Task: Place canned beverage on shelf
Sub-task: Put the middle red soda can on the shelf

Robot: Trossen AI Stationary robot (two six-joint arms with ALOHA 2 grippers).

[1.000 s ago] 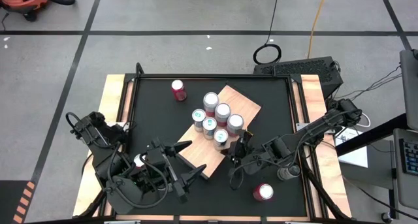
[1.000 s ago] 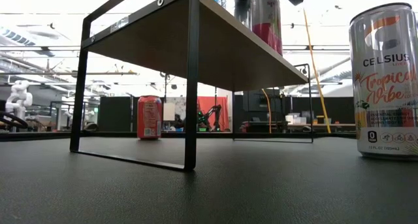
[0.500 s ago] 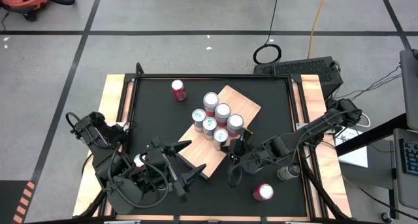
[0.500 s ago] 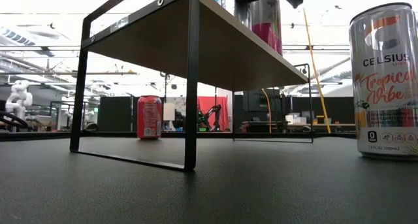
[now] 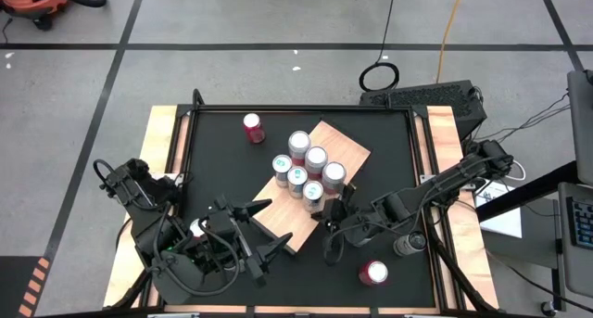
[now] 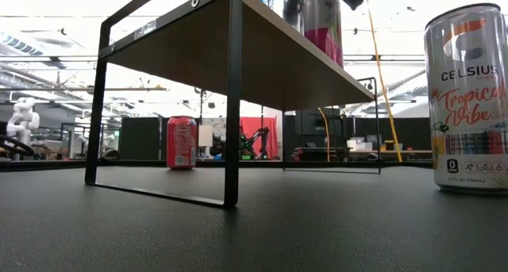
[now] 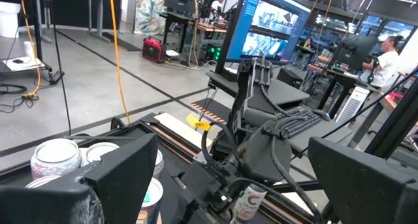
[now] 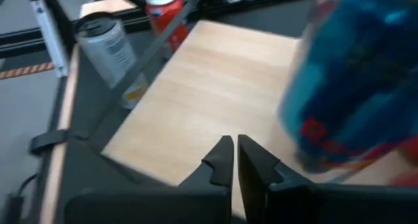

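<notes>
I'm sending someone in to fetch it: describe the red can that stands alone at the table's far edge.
Start at the wooden shelf slanted across the black table. Beyond its cluster of cans stands one red can, alone on the tabletop, off the shelf, unlike its silver-topped neighbours.

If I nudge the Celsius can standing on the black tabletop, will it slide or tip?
The tall, slim white Celsius can stands upright, so a high push probably tips it. Its round body would likely roll once down. The smooth metal may slip in a gripper.

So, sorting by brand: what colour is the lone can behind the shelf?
Red can, clearest in the low view.
</notes>
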